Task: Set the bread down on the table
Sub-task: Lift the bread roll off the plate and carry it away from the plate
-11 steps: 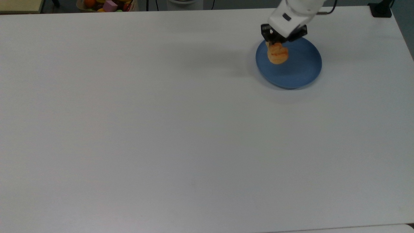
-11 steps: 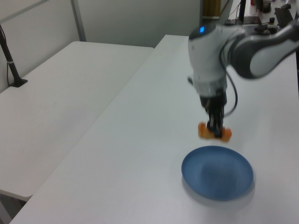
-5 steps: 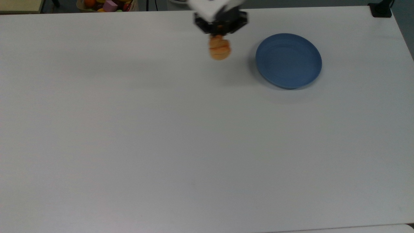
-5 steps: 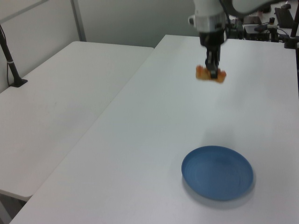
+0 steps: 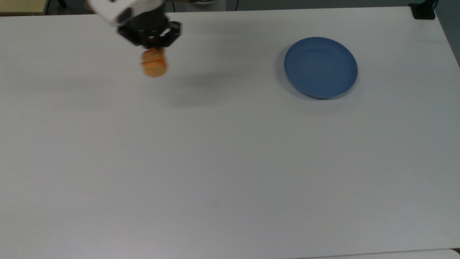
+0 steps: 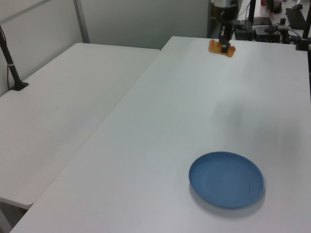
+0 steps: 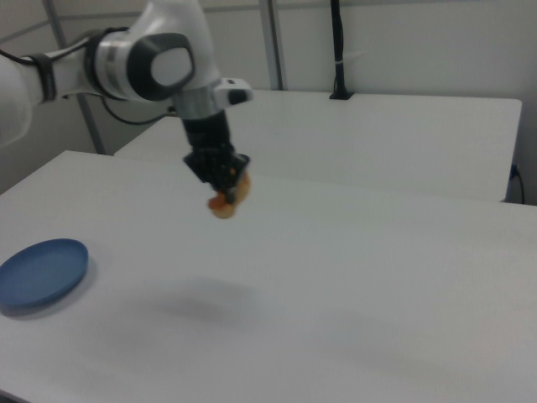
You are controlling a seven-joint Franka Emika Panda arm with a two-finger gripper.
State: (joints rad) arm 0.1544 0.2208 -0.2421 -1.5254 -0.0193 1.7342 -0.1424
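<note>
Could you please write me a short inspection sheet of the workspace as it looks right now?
Surface: white table, smooth and plain.
Job's things: bread held in the air above the table, a shadow below it; not yet set down.
Clutter: blue plate with nothing on it, towards the top view's right.
Grippers: gripper shut on the bread, pointing down.
Cables: dark cable trailing behind the arm in the right view.
Surroundings: second white table beside the first; black post standing on it.
</note>
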